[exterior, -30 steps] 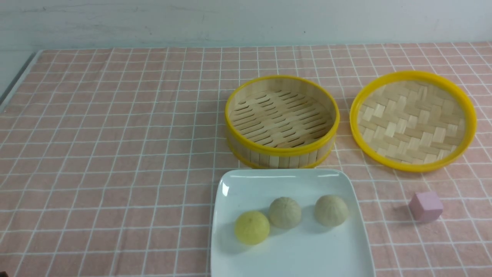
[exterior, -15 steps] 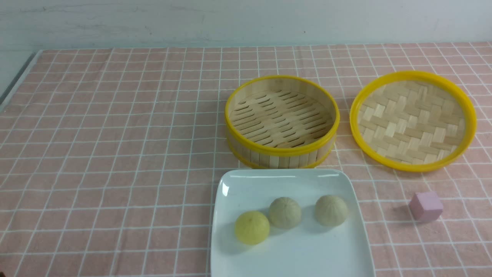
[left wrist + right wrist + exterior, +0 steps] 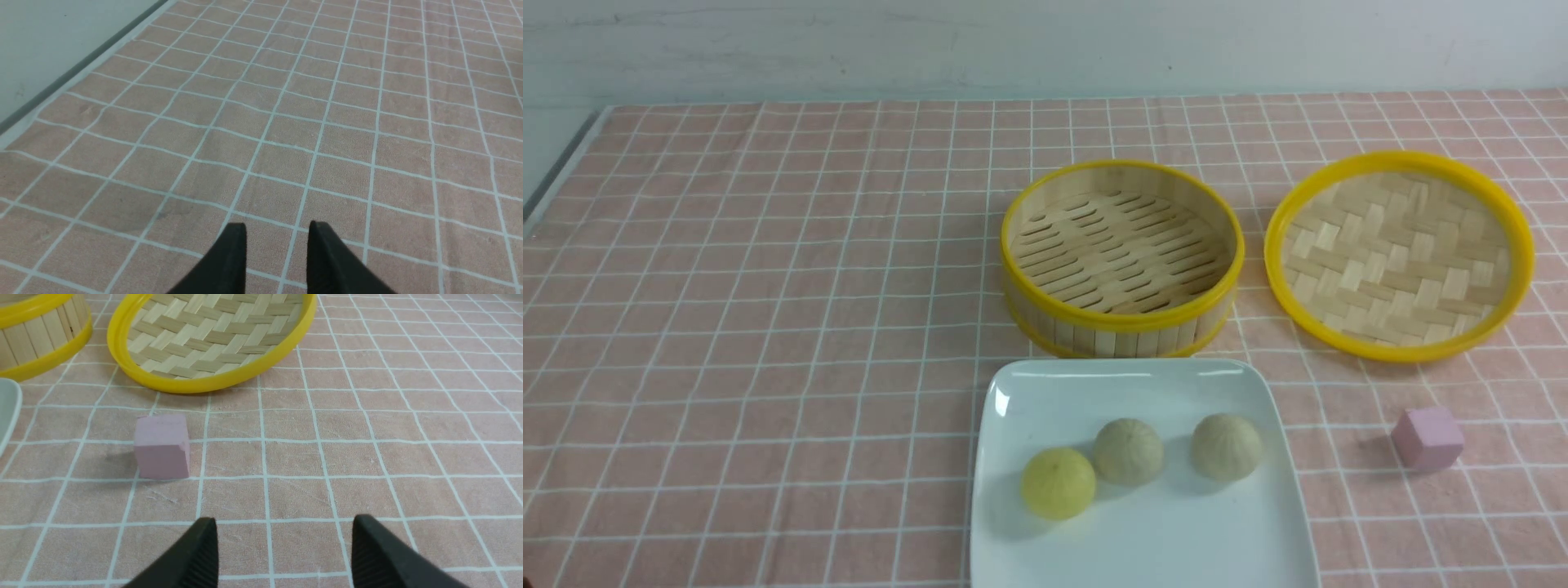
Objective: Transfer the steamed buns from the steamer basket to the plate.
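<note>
The left hand (image 3: 278, 239) showed only as two black, tapering fingers (image 3: 229, 261) rising from the lower edge of the left wrist view, parted by a narrow gap with nothing between them. Beneath and beyond them lay the worktop (image 3: 122, 175), covered by a pink cloth (image 3: 335, 106) crossed with white grid lines. Along one side the cloth ended at a pale border and a dark strip (image 3: 81, 67), past which a plain light grey surface (image 3: 53, 28) filled the corner.

You saw three steamed buns (image 3: 1128, 451), one yellow and two beige, sitting in a row on the white plate (image 3: 1143, 547) at the desk's near edge; behind it the steamer basket (image 3: 1121, 257) stood empty.
</note>
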